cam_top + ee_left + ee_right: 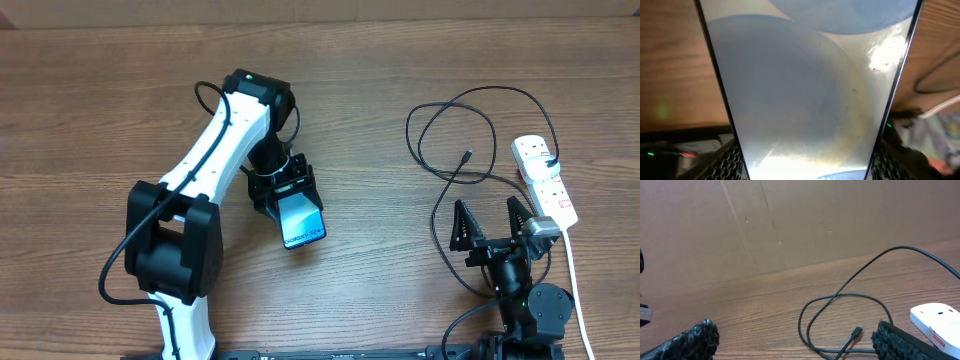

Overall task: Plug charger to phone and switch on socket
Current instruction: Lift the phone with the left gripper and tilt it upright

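From overhead, your left hand sits just left of centre, closed on the phone by its long sides. The phone sticks out toward 5 o'clock, blue screen up. You cannot tell whether it touches the surface. At 4 o'clock your right hand stands spread wide and holds nothing. The charger lies in loose loops at 12 o'clock of that hand, and its tip points toward 1 o'clock, apart from the fingers. The socket lies at 3 o'clock of the tip, with its white cord running down toward 6 o'clock.

At the left wrist, the phone fills nearly all you see. Its dark edges run between the two fingers at 7 and 5 o'clock.

At the right wrist, the fingers stand far apart at 7 and 5 o'clock, empty. The charger curls on the surface between them, with its tip just beside the 5 o'clock finger. The socket shows at 4 o'clock. A brown wall rises behind.
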`<state>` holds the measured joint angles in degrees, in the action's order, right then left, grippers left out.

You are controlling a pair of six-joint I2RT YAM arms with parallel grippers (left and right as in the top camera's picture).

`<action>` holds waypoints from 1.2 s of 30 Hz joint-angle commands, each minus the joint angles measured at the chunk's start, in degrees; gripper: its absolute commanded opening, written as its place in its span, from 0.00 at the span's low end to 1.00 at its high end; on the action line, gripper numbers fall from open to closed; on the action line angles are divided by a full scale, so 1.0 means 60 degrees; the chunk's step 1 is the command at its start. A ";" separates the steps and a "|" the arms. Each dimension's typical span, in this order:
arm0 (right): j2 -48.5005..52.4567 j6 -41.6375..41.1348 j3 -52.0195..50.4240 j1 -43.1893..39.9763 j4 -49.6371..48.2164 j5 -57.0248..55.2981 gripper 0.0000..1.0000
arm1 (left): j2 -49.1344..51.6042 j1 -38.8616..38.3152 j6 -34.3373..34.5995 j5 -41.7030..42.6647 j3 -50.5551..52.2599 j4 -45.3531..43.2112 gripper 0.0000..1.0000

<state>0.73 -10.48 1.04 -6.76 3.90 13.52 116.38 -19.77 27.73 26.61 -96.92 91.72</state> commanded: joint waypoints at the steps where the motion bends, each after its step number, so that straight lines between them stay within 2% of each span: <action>1: -0.0095 0.0051 -0.0098 -0.0036 -0.0062 -0.0073 1.00 | 0.0033 0.0157 -0.0069 0.1388 -0.0295 0.0193 0.54; 6: -0.0095 0.0051 -0.0098 -0.0036 -0.0062 -0.0073 1.00 | 0.0033 0.0240 -0.0087 0.1759 -0.0295 0.0280 0.54; 36: -0.0095 0.0051 -0.0098 -0.0036 -0.0062 -0.0073 1.00 | 0.0033 0.0248 -0.0586 0.1464 -0.0295 -0.0444 0.55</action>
<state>0.73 -10.46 1.04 -6.76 3.88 13.50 116.38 -18.70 25.85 34.68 -96.92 89.52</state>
